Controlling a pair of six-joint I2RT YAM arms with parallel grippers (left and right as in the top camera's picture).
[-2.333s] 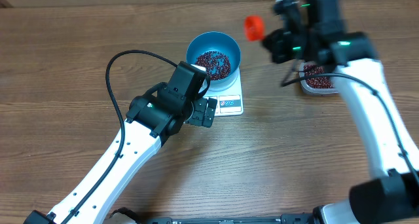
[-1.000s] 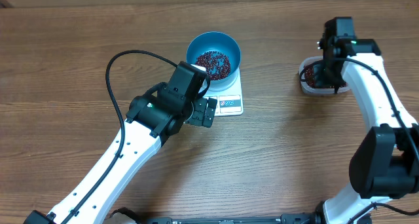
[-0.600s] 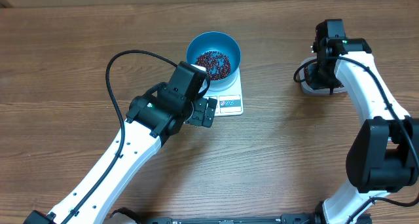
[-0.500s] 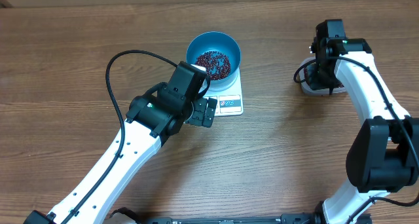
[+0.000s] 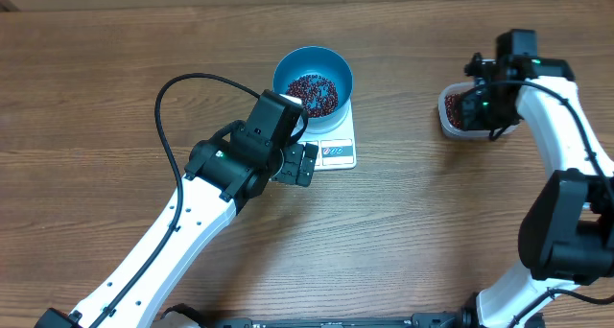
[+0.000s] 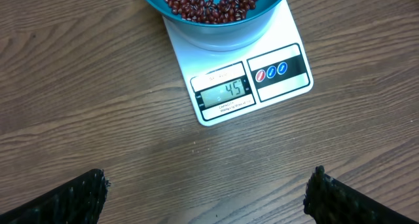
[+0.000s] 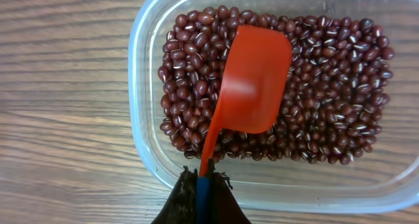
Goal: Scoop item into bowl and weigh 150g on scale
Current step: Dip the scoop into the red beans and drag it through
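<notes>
**Wooden table, scoop resting in the tub**

Wooden table (image 5: pixel 96 79) carries a white scale (image 6: pixel 186 47) reading 45. On it sits the blue bowl (image 5: pixel 284 79), partly filled with beans (image 5: pixel 315 92). The left gripper (image 6: pixel 208 198) hangs near the scale, jaws spread wide and empty. Well apart, a clear tub (image 7: pixel 141 119) holds more beans, and the right gripper (image 7: pixel 200 198) is clenched on the handle of the red scoop (image 7: pixel 252 80) lying on them.

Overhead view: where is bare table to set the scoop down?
Widest bare wood lies between the scale and the tub, running toward the near edge. Another patch sits left of the blue bowl, beyond the cable loop. Crowded: the scale's near-left corner, where the left gripper hovers.
</notes>
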